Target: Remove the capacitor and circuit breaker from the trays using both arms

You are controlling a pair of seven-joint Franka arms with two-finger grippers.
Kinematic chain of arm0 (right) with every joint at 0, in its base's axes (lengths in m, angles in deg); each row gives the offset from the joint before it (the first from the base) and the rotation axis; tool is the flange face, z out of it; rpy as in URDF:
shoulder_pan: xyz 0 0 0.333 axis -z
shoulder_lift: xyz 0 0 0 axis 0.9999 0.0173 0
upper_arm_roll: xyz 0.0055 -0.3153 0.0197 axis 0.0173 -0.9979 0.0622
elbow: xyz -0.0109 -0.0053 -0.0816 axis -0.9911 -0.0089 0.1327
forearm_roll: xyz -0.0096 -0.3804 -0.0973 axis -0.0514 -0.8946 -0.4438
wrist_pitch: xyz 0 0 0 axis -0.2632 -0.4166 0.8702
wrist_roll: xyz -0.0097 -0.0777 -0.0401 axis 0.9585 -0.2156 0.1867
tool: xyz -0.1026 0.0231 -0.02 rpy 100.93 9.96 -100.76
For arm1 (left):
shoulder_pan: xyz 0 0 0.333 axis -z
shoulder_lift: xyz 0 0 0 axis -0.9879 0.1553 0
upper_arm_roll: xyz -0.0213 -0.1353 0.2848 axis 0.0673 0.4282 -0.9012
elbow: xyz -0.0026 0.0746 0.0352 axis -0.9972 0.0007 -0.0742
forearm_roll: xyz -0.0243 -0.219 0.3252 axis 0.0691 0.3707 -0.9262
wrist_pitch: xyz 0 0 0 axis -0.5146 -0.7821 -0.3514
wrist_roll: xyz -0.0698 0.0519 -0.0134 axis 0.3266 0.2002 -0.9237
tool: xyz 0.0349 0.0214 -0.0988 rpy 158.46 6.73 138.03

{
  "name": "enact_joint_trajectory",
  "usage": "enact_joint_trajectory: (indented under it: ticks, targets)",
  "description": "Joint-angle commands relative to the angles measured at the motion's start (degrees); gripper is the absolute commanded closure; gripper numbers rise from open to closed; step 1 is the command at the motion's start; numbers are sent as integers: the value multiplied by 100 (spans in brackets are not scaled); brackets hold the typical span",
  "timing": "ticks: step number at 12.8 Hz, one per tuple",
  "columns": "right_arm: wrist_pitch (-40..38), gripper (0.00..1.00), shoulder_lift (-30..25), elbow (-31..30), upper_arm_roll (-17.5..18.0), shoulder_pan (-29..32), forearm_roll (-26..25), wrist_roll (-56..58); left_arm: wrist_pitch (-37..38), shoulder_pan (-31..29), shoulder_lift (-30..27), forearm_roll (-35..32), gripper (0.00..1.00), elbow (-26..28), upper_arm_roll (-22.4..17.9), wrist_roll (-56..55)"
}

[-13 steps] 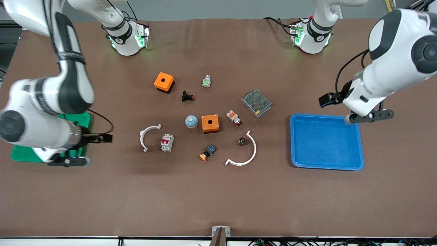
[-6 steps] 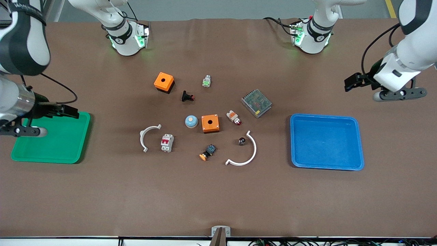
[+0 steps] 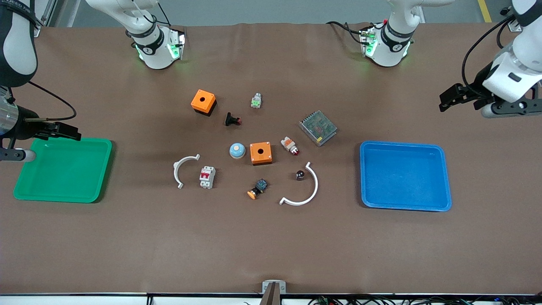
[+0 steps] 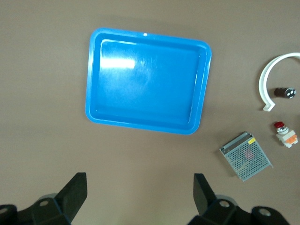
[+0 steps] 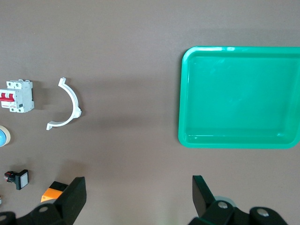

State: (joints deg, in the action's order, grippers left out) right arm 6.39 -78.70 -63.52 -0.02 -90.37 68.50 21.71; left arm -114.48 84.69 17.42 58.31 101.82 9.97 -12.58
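The breaker (image 3: 207, 177) and capacitor (image 3: 300, 174) are seen lying mid-tabletop, untouched. The left hand (image 3: 504, 111) is held wide and empty near the left arm's edge, above the blue tray (image 3: 443, 178). The right hand (image 3: 12, 154) is spread wide at the green tray (image 3: 106, 169).

A brown table (image 3: 271, 245) carries everything. Taking the lower orange box (image 3: 260, 153) as the clock's centre in the front view: a blue dome button (image 3: 237, 150) sits just beside it at nine, a white-orange part with red tip (image 3: 290, 145) at two, a metal mesh power supply (image 3: 318, 127) farther out at two. The second orange box (image 3: 203, 101) lies at eleven, a black push button (image 3: 232, 120) between them, a small green-faced switch (image 3: 255, 101) at twelve. The breaker (image 3: 207, 176) lies at eight beside a small white arc (image 3: 181, 169); the orange-capped button (image 3: 257, 189) at six; the capacitor (image 3: 300, 174) at four, inside a large white arc (image 3: 306, 192). A blue tray (image 3: 445, 178) lies at three, a green tray (image 3: 103, 173) at nine.
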Motion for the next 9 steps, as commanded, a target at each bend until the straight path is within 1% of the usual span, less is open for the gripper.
enact_joint_trajectory:
  ticks: [1,2,3,4,6,7,9]
  targets:
    - [8,0,-53,21,107,171,-92,91,318,-125,-70,-81,0,-214,5,70]
    - [-1,0,-44,152,107,162,-101,64,346,-151,-96,-73,0,-223,-3,105]
    - [-140,0,43,423,116,205,-101,73,320,-212,-27,-64,0,-328,5,123]
    - [-376,0,131,625,116,232,-75,82,311,-204,157,-55,0,-537,5,114]
    - [-475,0,132,855,116,241,-48,82,320,-213,561,-72,0,-1160,14,106]
    - [-484,0,132,934,116,241,-31,82,346,-213,719,-72,0,-1451,14,97]
    - [-667,0,88,953,107,241,-4,108,337,-178,931,-72,0,-1812,14,79]
